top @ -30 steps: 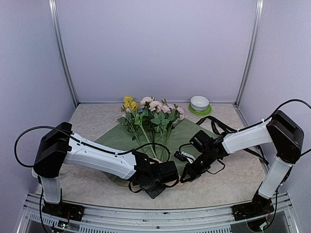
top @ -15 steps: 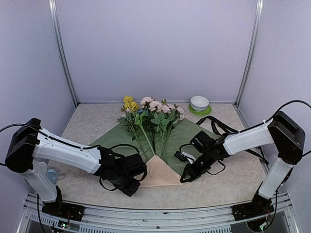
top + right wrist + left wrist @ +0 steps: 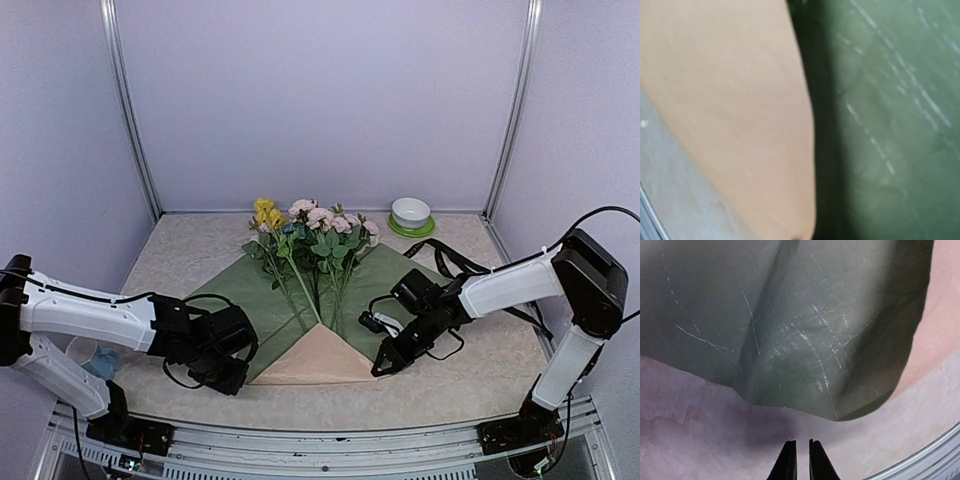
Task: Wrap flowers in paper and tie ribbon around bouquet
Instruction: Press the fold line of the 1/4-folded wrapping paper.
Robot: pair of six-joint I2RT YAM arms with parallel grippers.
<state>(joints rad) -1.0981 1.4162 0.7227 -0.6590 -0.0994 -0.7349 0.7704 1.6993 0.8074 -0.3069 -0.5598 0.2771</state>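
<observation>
Flowers (image 3: 308, 245) lie on paper (image 3: 395, 280), stems pointing toward me, between arms. Left hand (image 3: 798, 460) nearly pinched, empty, left of the paper's edge. Right hand (image 3: 378, 366) shut, nearer, at the paper's right flank.

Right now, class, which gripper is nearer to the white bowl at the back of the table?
Right. The right gripper sits on the bowl's side, near the paper's right edge; the left gripper is across the table at the front left.
</observation>
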